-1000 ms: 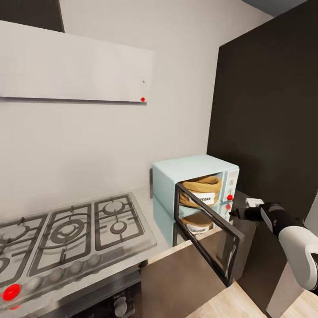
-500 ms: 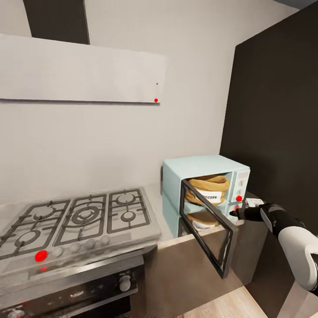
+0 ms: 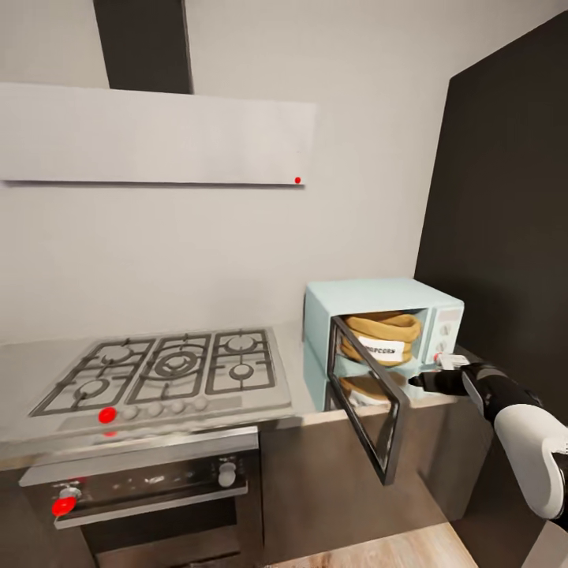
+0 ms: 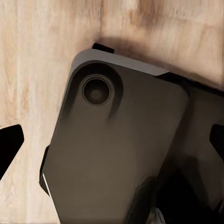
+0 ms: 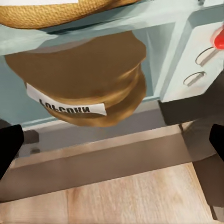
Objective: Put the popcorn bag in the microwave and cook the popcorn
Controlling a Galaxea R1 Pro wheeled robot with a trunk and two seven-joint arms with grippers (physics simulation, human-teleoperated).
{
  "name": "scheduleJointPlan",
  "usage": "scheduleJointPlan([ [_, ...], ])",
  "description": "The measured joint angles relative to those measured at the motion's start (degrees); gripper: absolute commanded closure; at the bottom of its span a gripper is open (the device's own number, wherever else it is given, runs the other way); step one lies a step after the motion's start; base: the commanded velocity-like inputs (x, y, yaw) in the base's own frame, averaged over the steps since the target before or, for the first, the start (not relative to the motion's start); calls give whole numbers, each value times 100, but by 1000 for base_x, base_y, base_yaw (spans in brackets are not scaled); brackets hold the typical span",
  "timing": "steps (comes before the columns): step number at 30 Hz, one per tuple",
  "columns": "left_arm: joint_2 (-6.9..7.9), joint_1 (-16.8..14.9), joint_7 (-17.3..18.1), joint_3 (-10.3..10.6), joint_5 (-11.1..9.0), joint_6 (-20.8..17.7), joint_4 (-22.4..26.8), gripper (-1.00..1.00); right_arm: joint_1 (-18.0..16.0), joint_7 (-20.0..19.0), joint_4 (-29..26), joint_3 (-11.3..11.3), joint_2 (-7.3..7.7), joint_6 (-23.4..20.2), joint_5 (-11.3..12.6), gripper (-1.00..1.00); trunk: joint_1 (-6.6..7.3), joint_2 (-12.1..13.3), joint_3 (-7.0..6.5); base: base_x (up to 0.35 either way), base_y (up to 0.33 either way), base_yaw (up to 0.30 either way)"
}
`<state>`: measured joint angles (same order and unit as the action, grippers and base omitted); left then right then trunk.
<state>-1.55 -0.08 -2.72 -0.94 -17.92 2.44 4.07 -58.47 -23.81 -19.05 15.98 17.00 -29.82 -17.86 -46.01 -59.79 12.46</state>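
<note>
Tan-brown woven cloth, the popcorn bag (image 3: 384, 331) sits inside the mint-blue microwave (image 3: 371, 296), its white label facing out through the opening; the dark glass door (image 3: 365, 404) hangs open, swung out over the worktop (image 3: 442, 394) edge; the bag's reflection (image 5: 81, 81) shows in the glossy grey slab beneath it; the right gripper (image 3: 420, 382) is held just in front of the control panel near the door's free edge, its fingers (image 5: 9, 144) spread wide with nothing between them; the left gripper (image 4: 112, 140) points down at the wood floor (image 4: 42, 60) over the robot's dark base (image 4: 116, 144), fingers apart and empty; a gas hob (image 3: 170, 371) lies on the worktop beside the microwave.
</note>
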Motion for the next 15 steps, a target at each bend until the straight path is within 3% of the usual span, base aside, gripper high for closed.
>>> scheduleJointPlan([
  [15,0,0,7,-2,0,0,0,-100,1,24,110,35,-56,-1,27,-100,0,0,0,-89,-250,268],
])
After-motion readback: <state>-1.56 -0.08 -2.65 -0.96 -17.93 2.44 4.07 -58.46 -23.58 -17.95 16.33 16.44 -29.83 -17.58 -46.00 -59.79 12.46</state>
